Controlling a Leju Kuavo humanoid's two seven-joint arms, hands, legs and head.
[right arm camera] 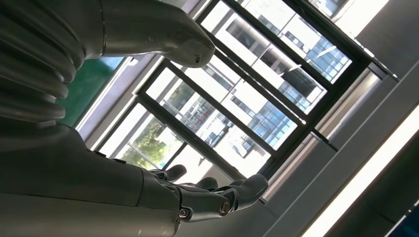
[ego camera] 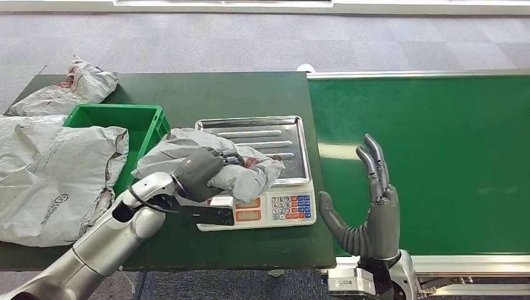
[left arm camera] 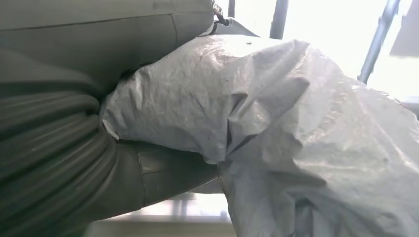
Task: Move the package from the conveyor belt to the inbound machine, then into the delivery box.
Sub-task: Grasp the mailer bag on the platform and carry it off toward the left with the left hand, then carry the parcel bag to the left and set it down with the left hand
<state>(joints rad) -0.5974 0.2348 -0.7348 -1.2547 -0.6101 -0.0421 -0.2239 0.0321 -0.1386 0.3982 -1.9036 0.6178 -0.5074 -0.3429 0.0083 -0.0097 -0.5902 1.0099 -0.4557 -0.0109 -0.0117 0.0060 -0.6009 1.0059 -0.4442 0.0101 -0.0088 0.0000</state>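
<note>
My left hand (ego camera: 201,172) grips a crumpled grey plastic package (ego camera: 244,175) over the left part of the scale's steel tray (ego camera: 275,134). Up close in the left wrist view the package (left arm camera: 276,128) lies against the grey hand (left arm camera: 59,138). The scale (ego camera: 284,206) with its keypad stands on the dark green table, beside the green crate (ego camera: 134,125). My right hand (ego camera: 372,215) stands upright and open at the near left edge of the green conveyor belt (ego camera: 437,156), holding nothing. The right wrist view shows the open right hand (right arm camera: 148,187) against windows.
Two more grey packages (ego camera: 53,175) (ego camera: 69,87) lie on the table's left part, one partly over the crate's rim. The belt's metal rail (ego camera: 437,74) runs along its far side. The table's front edge is close to my body.
</note>
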